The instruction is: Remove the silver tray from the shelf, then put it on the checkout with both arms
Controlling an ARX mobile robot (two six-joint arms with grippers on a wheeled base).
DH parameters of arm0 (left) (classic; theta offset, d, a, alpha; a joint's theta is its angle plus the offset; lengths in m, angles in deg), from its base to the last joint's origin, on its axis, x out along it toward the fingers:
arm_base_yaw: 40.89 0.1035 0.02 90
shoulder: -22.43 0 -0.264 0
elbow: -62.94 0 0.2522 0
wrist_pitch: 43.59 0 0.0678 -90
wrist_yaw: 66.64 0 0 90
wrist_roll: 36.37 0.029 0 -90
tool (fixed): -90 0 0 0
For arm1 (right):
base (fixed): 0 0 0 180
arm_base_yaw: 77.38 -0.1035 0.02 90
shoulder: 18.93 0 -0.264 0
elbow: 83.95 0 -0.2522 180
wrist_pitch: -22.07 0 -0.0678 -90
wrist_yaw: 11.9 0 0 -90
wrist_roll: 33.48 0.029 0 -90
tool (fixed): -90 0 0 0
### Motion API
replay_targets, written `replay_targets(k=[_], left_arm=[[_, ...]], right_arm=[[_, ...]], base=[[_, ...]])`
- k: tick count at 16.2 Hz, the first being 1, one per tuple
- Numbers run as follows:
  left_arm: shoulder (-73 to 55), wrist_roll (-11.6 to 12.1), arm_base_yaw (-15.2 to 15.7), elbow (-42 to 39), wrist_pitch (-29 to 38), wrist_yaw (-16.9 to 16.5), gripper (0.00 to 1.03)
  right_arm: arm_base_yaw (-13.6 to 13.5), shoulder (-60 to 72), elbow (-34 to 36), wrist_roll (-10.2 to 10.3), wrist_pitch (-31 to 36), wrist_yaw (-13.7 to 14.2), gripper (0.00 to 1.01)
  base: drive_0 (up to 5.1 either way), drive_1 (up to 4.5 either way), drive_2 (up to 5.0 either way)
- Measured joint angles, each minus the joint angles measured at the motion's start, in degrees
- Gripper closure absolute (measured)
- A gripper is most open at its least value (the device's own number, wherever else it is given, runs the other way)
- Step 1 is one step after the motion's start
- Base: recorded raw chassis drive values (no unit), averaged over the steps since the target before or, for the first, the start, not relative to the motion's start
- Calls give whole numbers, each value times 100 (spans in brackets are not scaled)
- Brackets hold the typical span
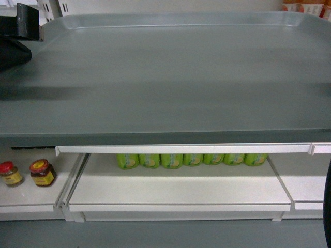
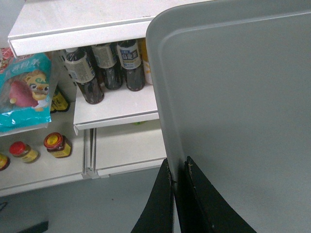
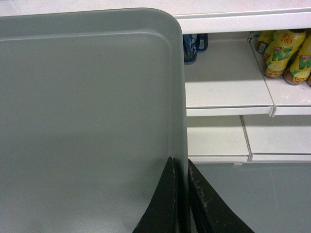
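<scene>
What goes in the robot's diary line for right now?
left gripper: shut on silver tray | right gripper: shut on silver tray | tray: lifted before shelf

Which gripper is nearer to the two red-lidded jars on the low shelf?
Left. The left gripper clamps the silver tray rim on the side above the red-lidded jars; the right gripper clamps the opposite rim.

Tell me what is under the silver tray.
Below the silver tray: white shelf with green cans, two red-lidded jars at left. Anything directly beneath the tray is covered.
</scene>
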Motion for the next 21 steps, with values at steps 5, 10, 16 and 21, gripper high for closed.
replay_targets(k=[5, 10, 16, 21], left_arm=[[0, 2, 0, 0, 31, 2, 99], [-11, 0, 2, 0, -2, -7, 99], [7, 2, -4, 4, 31, -9, 99], [2, 2, 7, 9, -39, -4, 99]], right_arm=[[0, -2, -4, -2, 39, 0, 98], [0, 4, -4, -2, 13, -4, 98], [0, 0, -4, -2, 20, 2, 98], [-2, 4, -4, -2, 2, 0, 98]], base=[[12, -415, 440], [4, -423, 431], [9, -418, 436], [5, -422, 432]])
